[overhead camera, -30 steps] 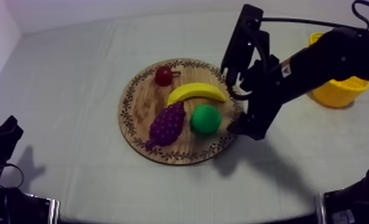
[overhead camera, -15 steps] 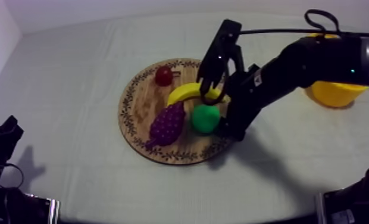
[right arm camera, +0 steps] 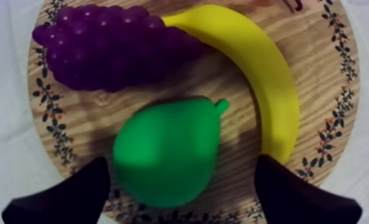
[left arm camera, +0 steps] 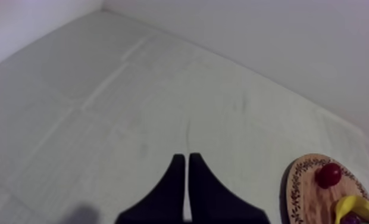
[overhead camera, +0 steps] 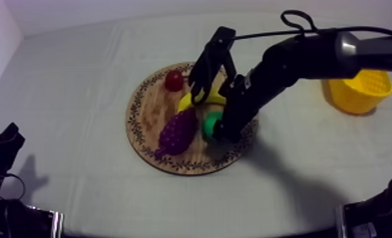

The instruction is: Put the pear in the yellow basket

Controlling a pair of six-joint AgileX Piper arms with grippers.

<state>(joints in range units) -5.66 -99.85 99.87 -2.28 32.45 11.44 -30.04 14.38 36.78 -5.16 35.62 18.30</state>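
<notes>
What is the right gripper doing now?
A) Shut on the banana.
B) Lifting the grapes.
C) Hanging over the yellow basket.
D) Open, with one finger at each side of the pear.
D: the right gripper has its fingers apart, flanking the pear on the wooden board.

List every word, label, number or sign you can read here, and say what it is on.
None can be read. The wooden board has only a leaf pattern on its rim; the pear, banana, grapes and yellow basket carry no writing.

Grainy wooden board (right arm camera: 94,116), smooth matt pear (right arm camera: 163,152), smooth banana (right arm camera: 270,83)
</notes>
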